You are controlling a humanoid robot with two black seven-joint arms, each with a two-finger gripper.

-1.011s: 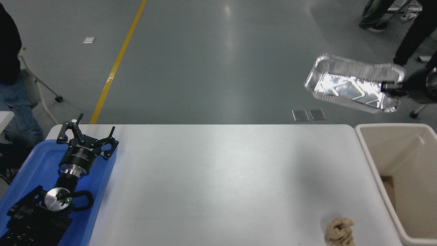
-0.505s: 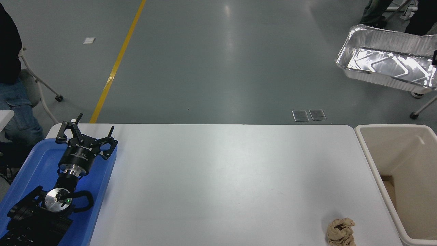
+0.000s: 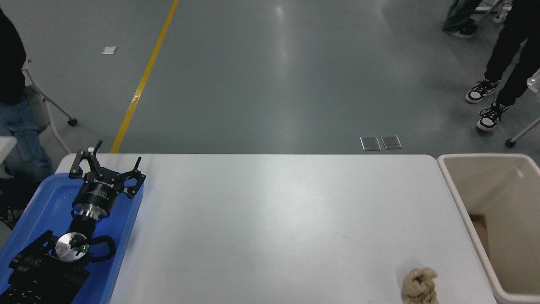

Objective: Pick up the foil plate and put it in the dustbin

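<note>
The white counter (image 3: 270, 219) fills the lower centre of the frame and carries no foil plate. The beige dustbin (image 3: 453, 190) stands at the right edge, touching the counter's end; its visible interior shows only a brown patch low down, no foil. The blue tray (image 3: 46, 202) lies lower left, with the left end effector (image 3: 107, 166) parked over it, fingers spread, grasping nothing. A tan paper wad (image 3: 418, 285) rests lower right.

The foil plate and right end effector are outside the frame, so placement cannot be confirmed; release into the dustbin appears outstanding.

Half a second earlier the plate hung at the upper right; it has since left view.
</note>
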